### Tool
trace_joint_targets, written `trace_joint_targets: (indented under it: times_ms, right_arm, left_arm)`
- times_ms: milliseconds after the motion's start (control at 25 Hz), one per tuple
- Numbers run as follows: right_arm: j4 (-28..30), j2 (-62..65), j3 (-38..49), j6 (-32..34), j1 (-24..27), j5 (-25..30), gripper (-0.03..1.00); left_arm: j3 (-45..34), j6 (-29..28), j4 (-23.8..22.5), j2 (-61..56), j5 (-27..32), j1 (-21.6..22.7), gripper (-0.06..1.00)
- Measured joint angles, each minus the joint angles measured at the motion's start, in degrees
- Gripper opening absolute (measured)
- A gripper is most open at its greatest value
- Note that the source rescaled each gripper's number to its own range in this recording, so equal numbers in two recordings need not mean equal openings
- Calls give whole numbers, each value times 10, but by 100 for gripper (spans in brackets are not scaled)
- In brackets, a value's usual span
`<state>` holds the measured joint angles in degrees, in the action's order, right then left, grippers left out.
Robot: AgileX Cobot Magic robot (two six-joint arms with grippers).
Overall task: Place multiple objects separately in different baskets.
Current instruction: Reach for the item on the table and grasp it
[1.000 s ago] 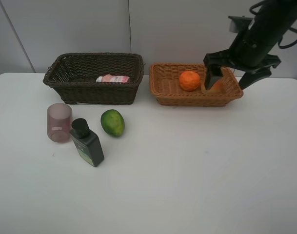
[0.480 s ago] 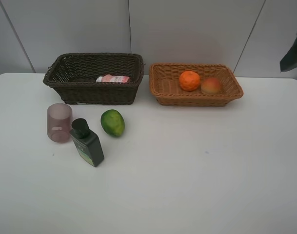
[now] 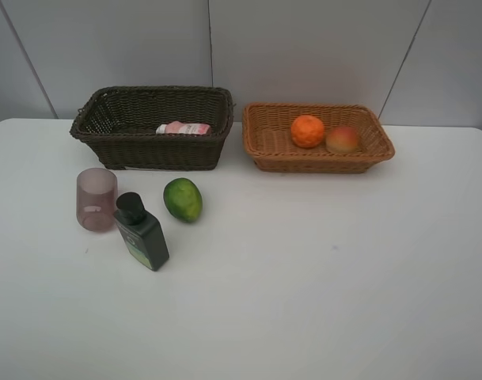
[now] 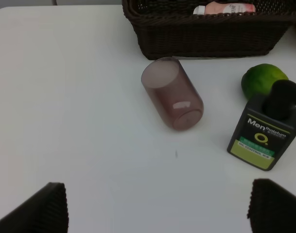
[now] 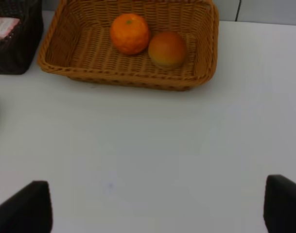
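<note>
The light tan basket (image 3: 379, 150) holds the orange (image 3: 307, 131) and the red-yellow fruit (image 3: 343, 140); both show in the right wrist view, orange (image 5: 130, 33) and fruit (image 5: 167, 49). The dark brown basket (image 3: 122, 142) holds the pink white-capped bottle (image 3: 183, 127). The mauve cup (image 3: 96, 199), dark green bottle (image 3: 141, 231) and green fruit (image 3: 183, 199) lie on the table before it. My left gripper (image 4: 157, 206) is open, above the table near the cup (image 4: 172, 93). My right gripper (image 5: 157, 206) is open, well back from the tan basket (image 5: 203, 43). Neither arm shows in the exterior view.
The white table (image 3: 320, 269) stretches bare in front and to the right. A grey panelled wall (image 3: 304, 47) stands behind the baskets.
The right arm let go of the red-yellow fruit in the tan basket and withdrew out of the exterior view to the right. The objects have not moved.
</note>
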<state>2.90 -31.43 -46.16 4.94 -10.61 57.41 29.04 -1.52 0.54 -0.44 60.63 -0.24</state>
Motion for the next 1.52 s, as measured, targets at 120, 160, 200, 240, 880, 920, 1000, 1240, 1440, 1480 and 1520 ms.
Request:
trace_joint_targets:
  times_ms: [120, 160, 200, 240, 880, 920, 1000, 1240, 1440, 1480, 1520]
  right_arm:
    - [1, 57, 31, 0, 0, 1, 88]
    - [1, 72, 39, 0, 0, 1, 88]
    - [1, 90, 47, 0, 0, 2, 88]
    - [1, 108, 55, 0, 0, 4, 88]
    - [0, 273, 147, 0, 0, 30, 88]
    - [0, 275, 153, 0, 0, 30, 88]
    - [0, 275, 160, 0, 0, 33, 88]
    - [0, 275, 161, 0, 1, 34, 88]
    - [0, 275, 161, 0, 31, 34, 88]
    - [1, 275, 161, 0, 44, 34, 88]
    - [1, 276, 161, 0, 56, 34, 88]
  left_arm:
    - [0, 0, 0, 0, 0, 0, 92]
    - [0, 0, 0, 0, 0, 0, 92]
    - [0, 0, 0, 0, 0, 0, 92]
    - [0, 0, 0, 0, 0, 0, 92]
    - [0, 0, 0, 0, 0, 0, 92]
    - [0, 0, 0, 0, 0, 0, 92]
    - [0, 0, 0, 0, 0, 0, 92]
    - [0, 0, 0, 0, 0, 0, 92]
    - [0, 0, 0, 0, 0, 0, 92]
    - [0, 0, 0, 0, 0, 0, 92]
    - [0, 0, 0, 0, 0, 0, 92]
